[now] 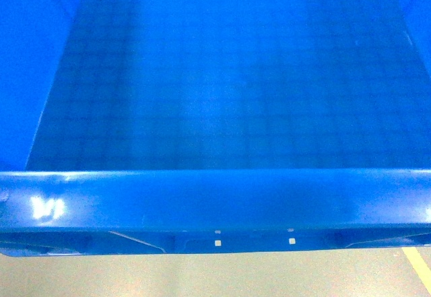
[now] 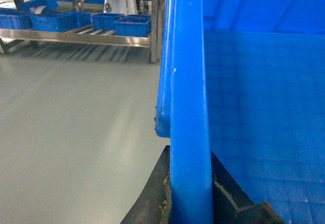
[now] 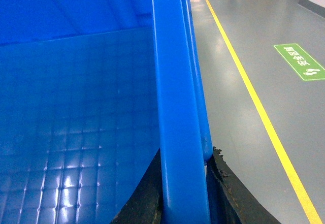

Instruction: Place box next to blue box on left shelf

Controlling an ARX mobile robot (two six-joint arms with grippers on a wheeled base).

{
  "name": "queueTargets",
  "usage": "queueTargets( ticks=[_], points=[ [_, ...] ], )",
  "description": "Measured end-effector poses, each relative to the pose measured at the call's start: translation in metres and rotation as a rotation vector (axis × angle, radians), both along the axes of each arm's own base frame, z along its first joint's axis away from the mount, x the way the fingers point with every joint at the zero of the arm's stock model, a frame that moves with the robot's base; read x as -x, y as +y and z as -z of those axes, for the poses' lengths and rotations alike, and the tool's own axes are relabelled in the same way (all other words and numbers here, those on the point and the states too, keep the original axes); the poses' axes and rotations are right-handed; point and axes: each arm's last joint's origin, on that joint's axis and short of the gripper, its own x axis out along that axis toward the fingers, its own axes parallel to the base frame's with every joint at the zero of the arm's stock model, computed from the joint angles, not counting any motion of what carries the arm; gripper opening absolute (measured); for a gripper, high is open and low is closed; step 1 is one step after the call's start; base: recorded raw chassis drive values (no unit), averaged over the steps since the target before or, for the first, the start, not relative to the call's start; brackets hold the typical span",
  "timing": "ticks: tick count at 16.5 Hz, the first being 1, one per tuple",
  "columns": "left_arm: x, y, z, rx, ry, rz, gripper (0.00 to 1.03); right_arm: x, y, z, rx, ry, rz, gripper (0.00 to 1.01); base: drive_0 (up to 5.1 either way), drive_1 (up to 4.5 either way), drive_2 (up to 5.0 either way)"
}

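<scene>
The box, a large bright blue crate with a grid floor, fills the head view; its near rim crosses the bottom, and neither gripper shows there. In the left wrist view my left gripper is shut on the box's left rim, one black finger on each side. My right gripper is shut the same way on the right rim of the box. The left shelf stands far off across the floor, with several blue boxes on its rails.
Grey floor lies under the box. A yellow floor line and a green floor sign run along the right side. An upright shelf post stands far off across the floor.
</scene>
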Motion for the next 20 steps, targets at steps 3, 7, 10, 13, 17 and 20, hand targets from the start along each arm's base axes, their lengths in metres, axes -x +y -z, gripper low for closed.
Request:
queueTargets(
  ticks=[3,7,10,13,17,20],
  points=[
    [0.0000,0.0000,0.0002,-0.001,0.001,0.000,0.10,0.0000,0.0000,0.0001,0.000,0.001,0.001,0.16,0.0,4.03,-4.1],
    [-0.0002,-0.0001,-0.0002,0.000,-0.002,0.001,0.10,0.0000,0.0000,0.0002,0.000,0.002,0.001,0.16,0.0,4.10,-4.1],
    [-0.0001,0.0000,0.0003,-0.002,0.003,0.000,0.10,0.0000,0.0000,0.0006,0.001,0.005,0.001,0.16,-0.1,4.03,-4.1],
    [-0.0001,-0.0001,0.0002,0.000,0.002,0.000,0.10,0.0000,0.0000,0.0002,0.000,0.001,0.000,0.15,0.0,4.08,-4.1],
    [-0.0002,-0.0001,0.0004,-0.002,0.003,0.000,0.10,-0.0001,0.0000,0.0008,0.001,0.006,0.001,0.15,0.1,4.16,-4.0],
    [-0.0001,0.0000,0.0002,0.000,0.002,0.000,0.10,0.0000,0.0000,0.0003,0.000,0.002,0.000,0.15,0.0,4.10,-4.1]
  ],
)
